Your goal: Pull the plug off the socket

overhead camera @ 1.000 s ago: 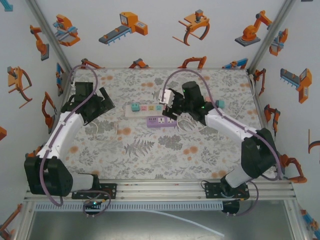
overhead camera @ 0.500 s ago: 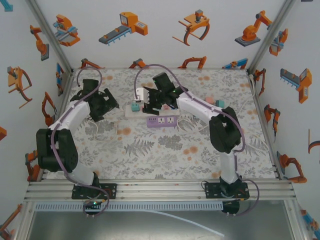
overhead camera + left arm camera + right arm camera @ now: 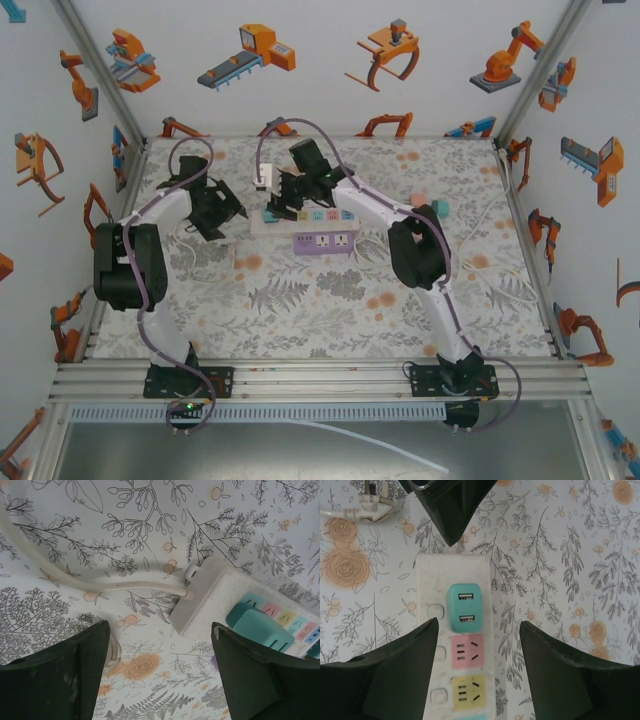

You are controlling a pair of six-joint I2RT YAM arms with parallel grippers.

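Note:
A teal two-port USB plug (image 3: 466,607) sits in the end socket of the white power strip (image 3: 432,570), above its pink socket (image 3: 466,651) and yellow socket (image 3: 468,692). My right gripper (image 3: 477,680) is open and straddles the strip just short of the plug, touching nothing. From above, the plug (image 3: 268,213) lies at the strip's left end, under the right gripper (image 3: 285,200). My left gripper (image 3: 232,212) is open beside that end. In the left wrist view the strip (image 3: 210,592) and plug (image 3: 260,630) lie ahead and right of the open left gripper (image 3: 160,680).
The strip's white cable (image 3: 100,582) runs off to the left. A loose white plug (image 3: 370,505) lies beyond the strip's end. A purple power strip (image 3: 322,241) lies just in front of the white one. A teal object (image 3: 440,208) rests at the right.
My right gripper has swung left from the white strip's right half to above the white strip's left end. My left gripper has moved right, closer to the strip's end.

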